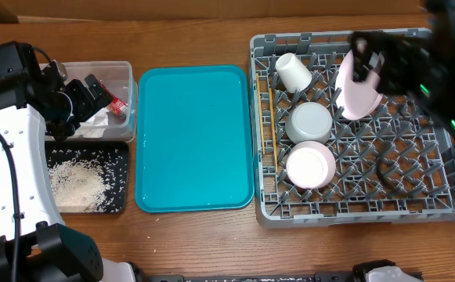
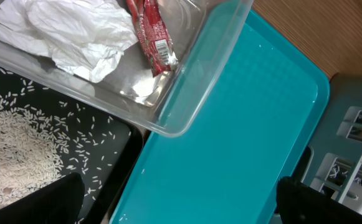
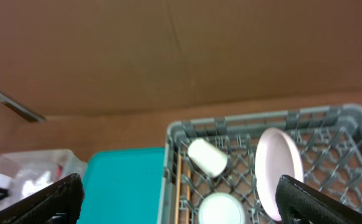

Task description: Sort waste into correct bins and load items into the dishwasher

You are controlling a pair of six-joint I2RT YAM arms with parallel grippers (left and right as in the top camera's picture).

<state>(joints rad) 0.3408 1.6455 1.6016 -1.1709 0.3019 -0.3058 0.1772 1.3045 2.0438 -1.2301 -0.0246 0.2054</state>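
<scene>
Grey dish rack [image 1: 415, 196] has the pink plate [image 1: 358, 94] standing on edge, two bowls [image 1: 309, 121], the cup [image 1: 294, 72] on its side, chopsticks [image 1: 271, 129] along its left edge. Next the clear tub [image 1: 125, 74] holds the napkin [image 2: 75, 31] and wrapper [image 2: 152, 34], black tray [image 1: 121, 180] has the rice [image 1: 74, 184]. Both the left gripper [image 2: 181, 199] and right gripper [image 3: 181, 196] are spread wide, gripping nothing

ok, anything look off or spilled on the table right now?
Nothing spilled: the rice lies inside the black tray, the napkin and wrapper in the clear tub. One oddity: the white cup lies on its side in the dish rack. The chopsticks lie flat along its edge nearest the teal tray.
</scene>
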